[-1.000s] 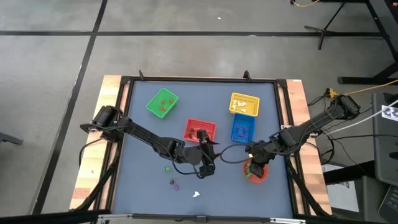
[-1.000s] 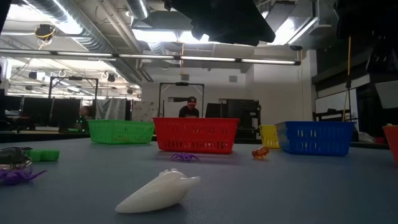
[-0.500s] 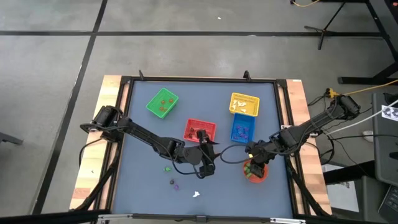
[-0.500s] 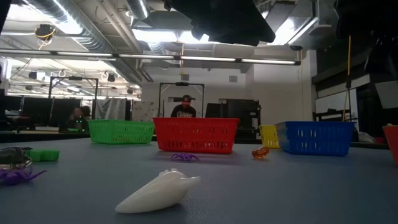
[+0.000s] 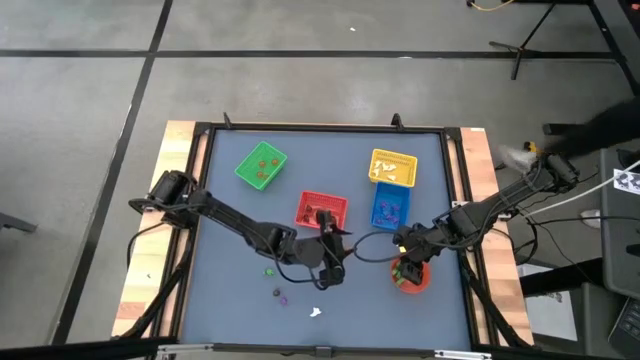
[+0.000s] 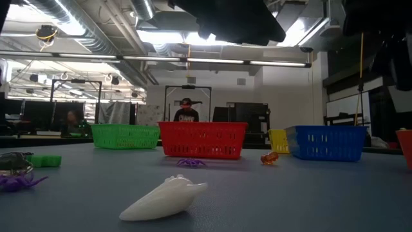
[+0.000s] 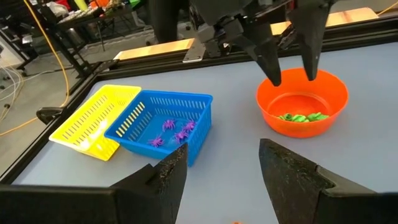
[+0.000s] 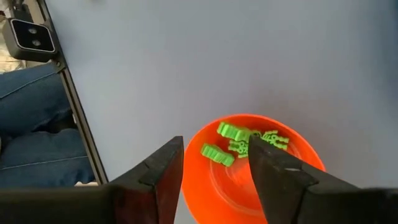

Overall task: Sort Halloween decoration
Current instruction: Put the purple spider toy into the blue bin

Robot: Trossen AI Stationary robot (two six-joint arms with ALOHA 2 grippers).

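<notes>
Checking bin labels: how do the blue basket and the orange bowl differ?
The blue basket is square with slotted mesh walls; the orange bowl is round with solid walls. The basket holds purple spider trinkets; the bowl holds green trinkets. The right gripper hangs over the bowl, jaws open; nothing hangs over the basket. Both sit upright on the table.

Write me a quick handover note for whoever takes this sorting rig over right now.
Right hand: open, empty, above the round bowl, which holds green trinkets.
Left hand: open, empty, waiting mid-table near the red basket.
Done: purple trinkets in the blue basket; the green basket and yellow basket also hold pieces.
Left: loose on the table, a white piece, a purple spider, an orange piece, a green piece and a purple one at the near left.
</notes>
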